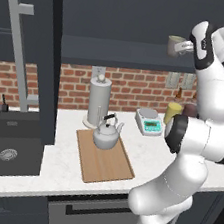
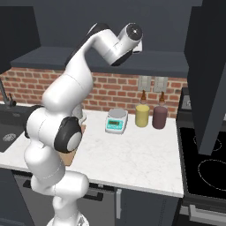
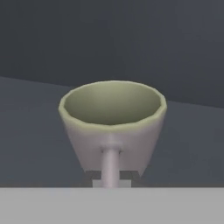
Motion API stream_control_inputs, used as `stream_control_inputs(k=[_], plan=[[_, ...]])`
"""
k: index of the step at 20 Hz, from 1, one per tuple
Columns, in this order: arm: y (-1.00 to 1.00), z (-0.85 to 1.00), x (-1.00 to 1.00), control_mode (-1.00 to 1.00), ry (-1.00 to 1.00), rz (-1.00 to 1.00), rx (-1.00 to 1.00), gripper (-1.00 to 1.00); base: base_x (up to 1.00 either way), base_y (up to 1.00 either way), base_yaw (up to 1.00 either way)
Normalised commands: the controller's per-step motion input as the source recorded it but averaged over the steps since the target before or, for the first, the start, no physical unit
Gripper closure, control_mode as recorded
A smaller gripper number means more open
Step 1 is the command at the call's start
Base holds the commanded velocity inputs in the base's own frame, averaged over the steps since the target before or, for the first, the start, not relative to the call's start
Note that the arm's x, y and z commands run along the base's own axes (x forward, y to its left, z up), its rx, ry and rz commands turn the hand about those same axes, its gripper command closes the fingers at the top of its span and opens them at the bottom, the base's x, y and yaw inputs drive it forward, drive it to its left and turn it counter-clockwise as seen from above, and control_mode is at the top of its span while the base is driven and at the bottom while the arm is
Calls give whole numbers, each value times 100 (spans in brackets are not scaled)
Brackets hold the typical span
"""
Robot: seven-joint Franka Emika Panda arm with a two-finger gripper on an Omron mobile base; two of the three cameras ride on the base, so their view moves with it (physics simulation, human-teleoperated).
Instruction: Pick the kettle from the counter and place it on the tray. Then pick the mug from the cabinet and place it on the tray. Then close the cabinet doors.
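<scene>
The grey-beige mug [image 1: 175, 45] stands on the dark shelf of the open cabinet [image 1: 122, 52], and the hand view shows its greenish inside [image 3: 113, 103]. My gripper [image 1: 187, 45] reaches in from the right, level with the mug. Its jaws are shut on the mug's side handle [image 3: 110, 166], which points straight at the hand. The silver kettle [image 1: 107, 133] sits upright on the far end of the wooden tray [image 1: 107, 166], on the white counter [image 1: 60, 170]. Both cabinet doors stand open, one at the left [image 1: 21, 56] and one at the right [image 2: 207, 75].
A tall paper-towel holder [image 1: 98, 102] stands behind the tray. A white scale [image 2: 116, 120], a yellow jar [image 2: 142, 115] and a dark-red jar [image 2: 159, 117] line the brick wall. The sink [image 1: 7, 152] with its faucet lies left, a black cooktop [image 2: 207, 165] right.
</scene>
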Motion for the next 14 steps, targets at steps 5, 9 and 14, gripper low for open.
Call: stream_control_inputs(k=[5, 9, 14], plan=[[0, 5, -44, -100, -2, 3, 0, 100, 0, 0, 0], [0, 5, -76, -100, 0, 0, 0, 100, 0, 0, 0], [9, 0, -92, -100, -1, 0, 0, 100, 0, 0, 0]])
